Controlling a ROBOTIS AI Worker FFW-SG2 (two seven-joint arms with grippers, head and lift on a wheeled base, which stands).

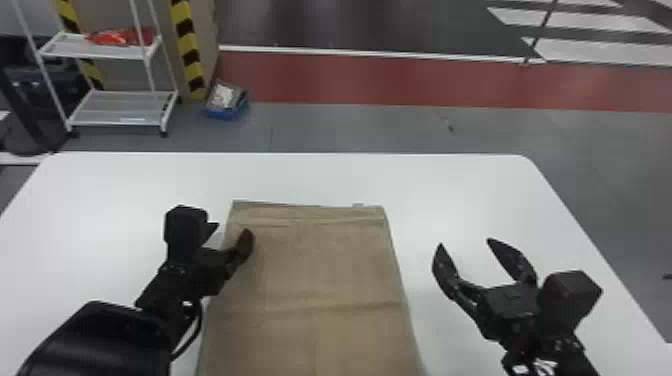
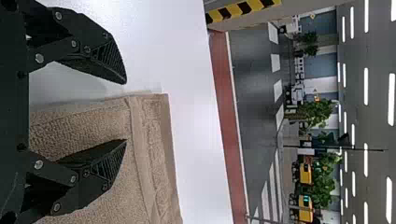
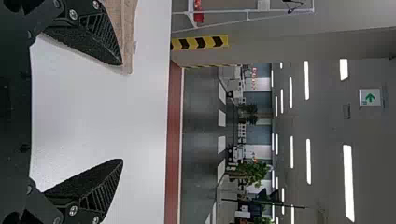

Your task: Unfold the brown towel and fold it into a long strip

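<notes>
I'd call the brown towel [image 1: 320,270] unfolded, the strip unmade; it's flat on the bench [image 1: 450,185] towards six o'clock, left tool [image 1: 231,229] at its ten, right tool [image 1: 465,243] at three, the left part open, the right wide.

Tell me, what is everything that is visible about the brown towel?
The towel is brown, with a rough-looking pile, a hem-like band along its far edge and a small pale tag there. It lies spread flat on the white table, with a crease running across it. The open jaws of the left gripper straddle its left edge; whether they touch it, I cannot tell.
</notes>
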